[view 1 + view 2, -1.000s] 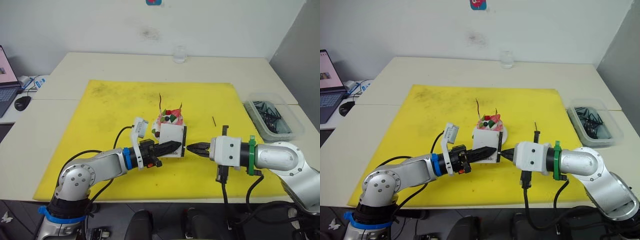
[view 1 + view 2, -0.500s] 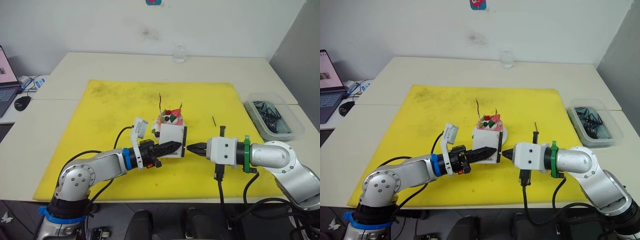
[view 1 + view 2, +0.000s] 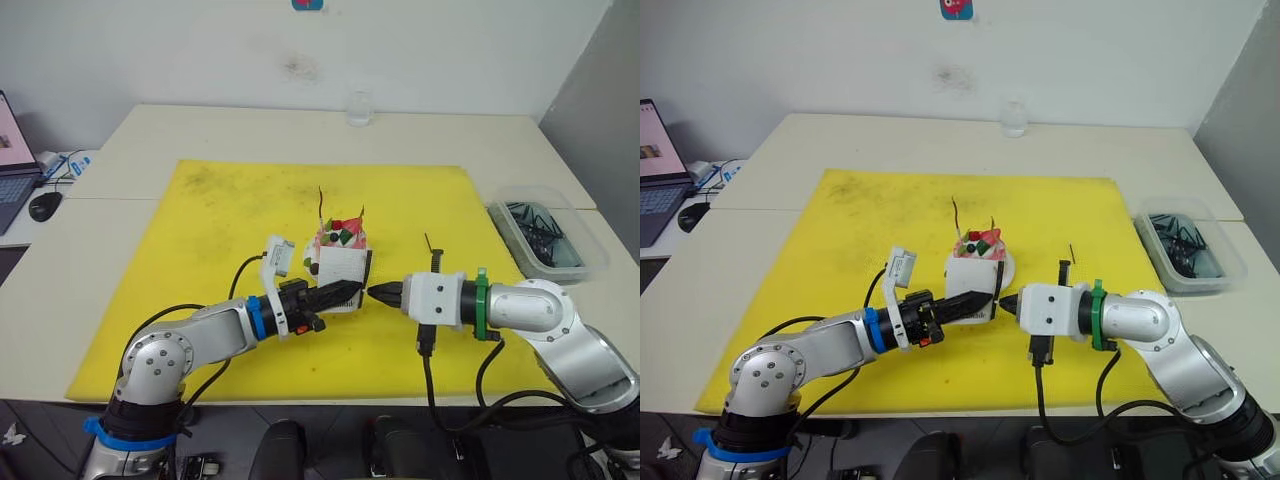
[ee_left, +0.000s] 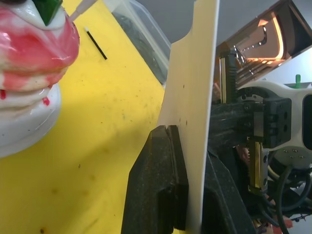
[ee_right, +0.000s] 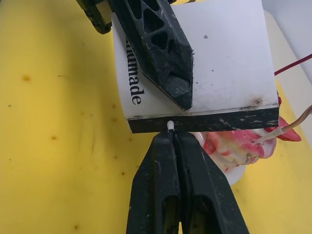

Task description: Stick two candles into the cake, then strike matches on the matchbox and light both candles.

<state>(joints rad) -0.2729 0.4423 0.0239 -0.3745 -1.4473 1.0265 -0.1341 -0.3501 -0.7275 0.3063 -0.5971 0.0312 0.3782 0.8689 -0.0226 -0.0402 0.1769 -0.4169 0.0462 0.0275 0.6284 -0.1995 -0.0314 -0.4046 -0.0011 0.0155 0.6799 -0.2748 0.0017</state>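
Observation:
The cake (image 3: 340,238) sits on its small white plate in the middle of the yellow mat (image 3: 220,230). Two thin candles (image 3: 321,203) stand in it, one reddish (image 5: 292,63) and one pale (image 5: 287,124). My left gripper (image 3: 353,289) is shut on the white matchbox (image 3: 346,271), which it holds on edge just in front of the cake. My right gripper (image 5: 171,137) is shut on a match. The match's white tip (image 5: 170,125) touches the black striking strip (image 5: 209,122) of the matchbox (image 5: 214,63).
A spare match (image 3: 428,242) lies on the mat right of the cake. A clear bin (image 3: 545,237) with dark items stands at the table's right edge. A glass (image 3: 359,108) stands at the back, and a laptop (image 3: 10,150) and mouse (image 3: 45,205) at the far left.
My right gripper has moved left toward the matchbox, bringing the match tip up to the striking strip. The left arm and matchbox have stayed in place.

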